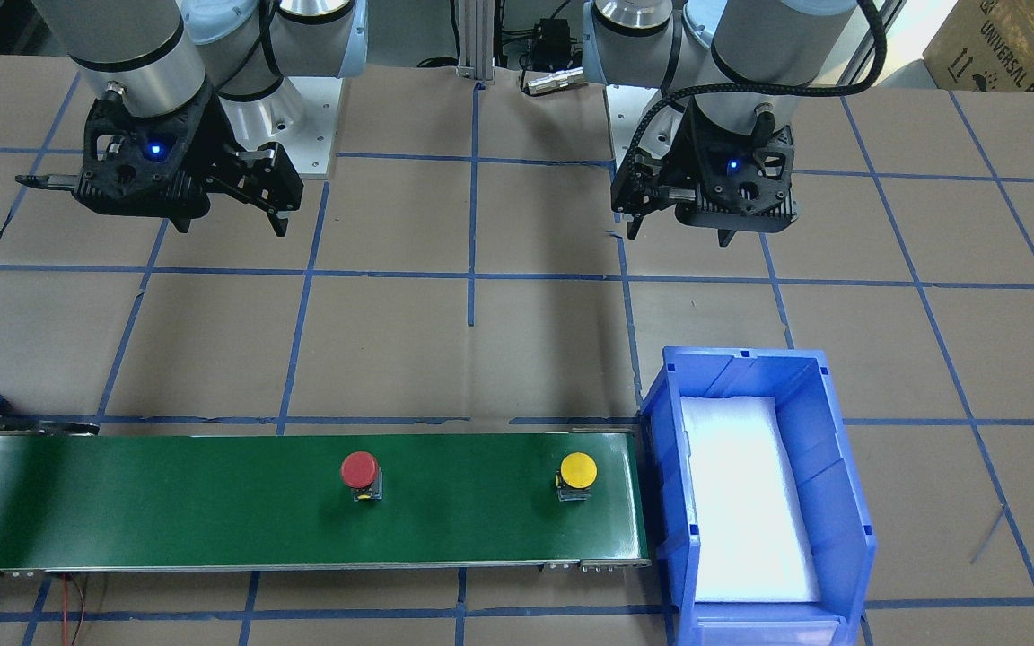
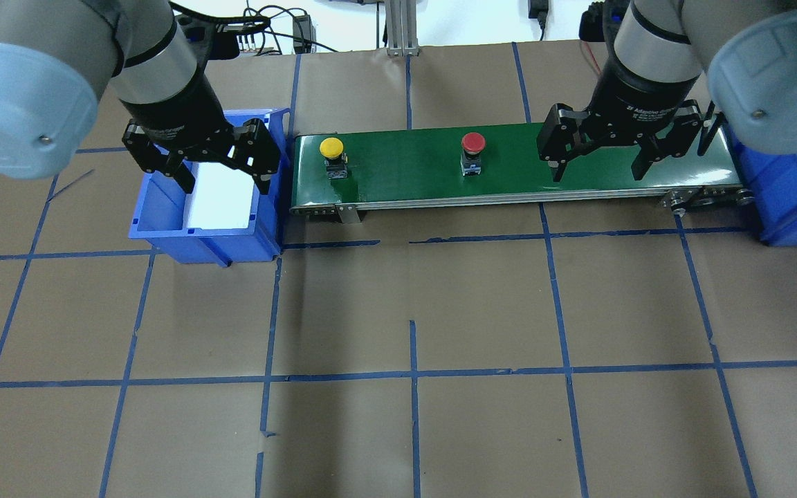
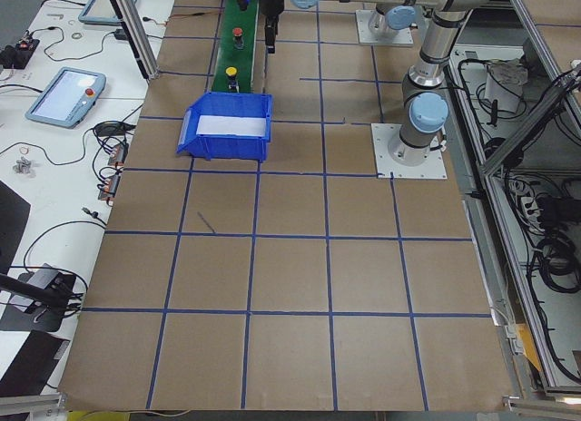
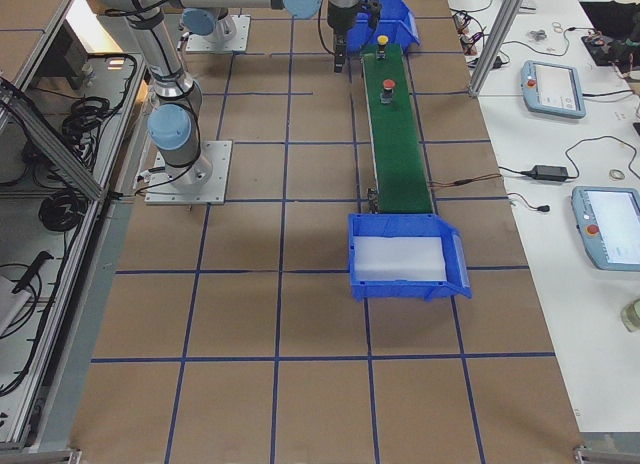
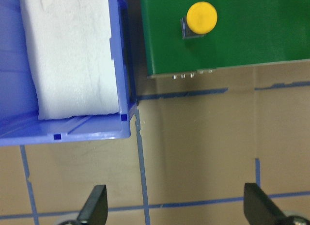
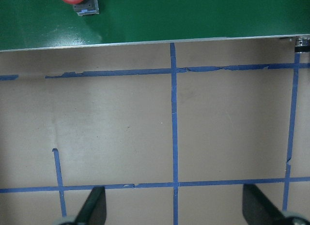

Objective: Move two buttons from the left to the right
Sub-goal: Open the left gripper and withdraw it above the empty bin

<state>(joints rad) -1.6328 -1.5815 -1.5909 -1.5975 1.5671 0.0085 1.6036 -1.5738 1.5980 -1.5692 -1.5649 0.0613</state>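
You've got two silver-grey tube arms with black bands, the left arm (image 2: 156, 62) at upper left and the right arm (image 2: 654, 55) at upper right, each with a pale blue joint cap (image 2: 18, 104) and one small screw. The left gripper (image 2: 225, 181) and right gripper (image 2: 599, 173) are black, with white lettering (image 2: 647, 111) above the right one. In the front-facing view there's a blue light (image 1: 155, 150) on each black wrist mount and a braided black cable (image 1: 879, 45) at upper right.

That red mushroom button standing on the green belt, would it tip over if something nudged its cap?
Probably: the red button has a cap wider than its small base, so it looks top-heavy. The round cap may slip in a pinch; the squarer body looks easier to grasp.
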